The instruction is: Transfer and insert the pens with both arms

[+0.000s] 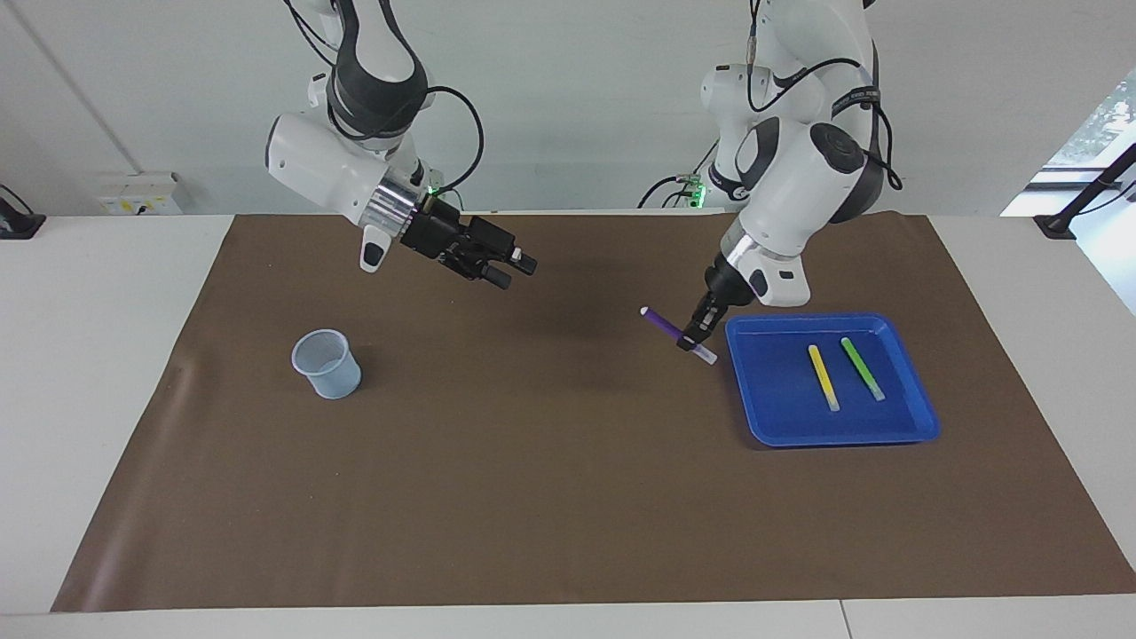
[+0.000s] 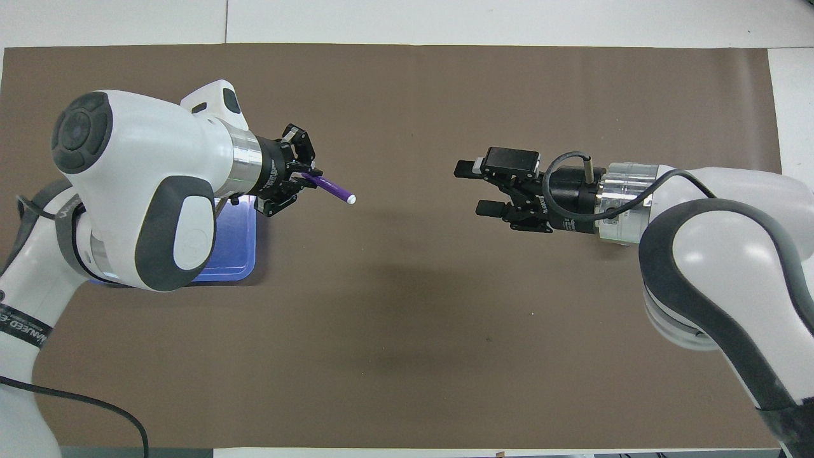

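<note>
**Holding purple pen aloft, right arm waiting open**

Left gripper (image 1: 690, 339) has its fingers (image 2: 306, 172) clamped on the purple pen (image 1: 661, 323), gripping it partway along the barrel. Pen is off the surface and tilted, over the brown mat (image 1: 568, 497) just beside the blue tray (image 1: 799, 426), on the tray's edge toward the right arm's end of the tabletop (image 1: 89, 355). Pale end of the pen sits just past the fingers on the tray side in the facing view; the purple end sticks out toward the right gripper (image 1: 510, 268).

In the overhead view the pen's tip points across the mat at the right gripper; the two are well apart, bare mat between them.

Right gripper hangs over the mat, tilted down, fingers (image 2: 467, 168) spread wide with nothing between them. Right arm waits.

Yellow pen (image 1: 823, 376) and green pen (image 1: 862, 367) lie flat in the tray, side by side, not touching, clear of the left fingers.

Pale blue cup (image 1: 327, 363) stands upright on the mat toward the right arm's end, below and apart from the right fingers.
</note>
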Controlling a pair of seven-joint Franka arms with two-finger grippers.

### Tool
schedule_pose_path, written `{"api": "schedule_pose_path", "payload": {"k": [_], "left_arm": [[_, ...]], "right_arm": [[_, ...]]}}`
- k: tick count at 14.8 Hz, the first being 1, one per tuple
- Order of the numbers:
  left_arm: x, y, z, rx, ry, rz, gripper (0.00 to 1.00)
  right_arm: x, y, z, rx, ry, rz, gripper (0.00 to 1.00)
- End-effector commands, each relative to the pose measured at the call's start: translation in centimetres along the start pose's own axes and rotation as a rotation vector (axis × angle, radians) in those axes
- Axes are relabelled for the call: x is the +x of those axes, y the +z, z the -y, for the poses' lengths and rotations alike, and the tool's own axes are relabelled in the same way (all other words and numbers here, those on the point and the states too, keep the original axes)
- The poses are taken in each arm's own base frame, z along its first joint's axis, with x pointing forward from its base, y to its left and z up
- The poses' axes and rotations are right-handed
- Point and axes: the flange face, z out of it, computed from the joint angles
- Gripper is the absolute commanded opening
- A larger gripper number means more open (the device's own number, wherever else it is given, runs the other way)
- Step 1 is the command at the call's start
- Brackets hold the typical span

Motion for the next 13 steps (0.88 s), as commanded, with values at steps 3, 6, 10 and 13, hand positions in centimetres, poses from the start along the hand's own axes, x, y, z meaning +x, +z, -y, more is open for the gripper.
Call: {"api": "schedule_pose_path", "payload": {"k": [3, 6, 10, 13], "left_arm": [[-7.2, 0.8, -2.9, -0.083, -0.171, 0.057, 0.0], [-10.5, 1.5, -2.7, -0.072, -0.173, 0.075, 0.0], [-12.4, 1.9, -2.5, -0.067, -0.165, 0.084, 0.0], [-12.5, 1.9, -2.5, -0.068, -0.162, 0.083, 0.0]], "right_arm": [[-0.2, 1.2, -0.9, 0.026, -0.002, -0.024, 1.0], [-0.3, 2.3, -1.1, 0.017, 0.004, -0.046, 0.84], [-0.3, 2.2, -1.1, 0.022, 0.004, -0.035, 0.72], [-0.7, 2.7, -1.0, 0.019, 0.0, -0.028, 0.69]]}}
